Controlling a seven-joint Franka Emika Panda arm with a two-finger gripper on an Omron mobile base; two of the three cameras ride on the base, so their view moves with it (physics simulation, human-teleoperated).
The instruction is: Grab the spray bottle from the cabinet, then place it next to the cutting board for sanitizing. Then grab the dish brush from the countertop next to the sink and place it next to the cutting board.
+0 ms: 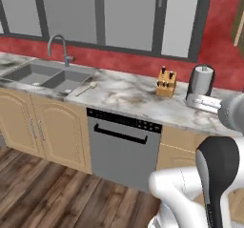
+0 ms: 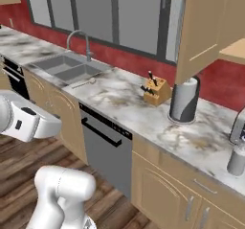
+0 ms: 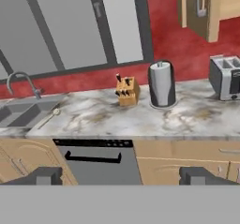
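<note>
In the hand view my gripper (image 3: 123,177) is open, its two dark fingertips (image 3: 44,176) wide apart with nothing between them. It hangs well back from the marble countertop (image 3: 140,117), facing the dishwasher. The dish brush (image 1: 86,88) (image 2: 83,83) (image 3: 49,117) lies on the countertop just right of the sink (image 1: 43,74) (image 2: 67,66) (image 3: 18,113). The tan wall cabinet (image 2: 206,27) (image 3: 206,7) hangs at the upper right, its door with the silver bar handle (image 2: 182,12) swung open. The spray bottle and the cutting board are out of view.
A knife block (image 1: 166,83) (image 3: 126,92) and a paper towel roll (image 1: 202,81) (image 3: 161,85) stand mid-counter, with a toaster (image 3: 225,78) to their right. A grey cylinder (image 2: 236,160) stands beside the toaster; what it is I cannot tell. The dishwasher (image 1: 121,146) sits below.
</note>
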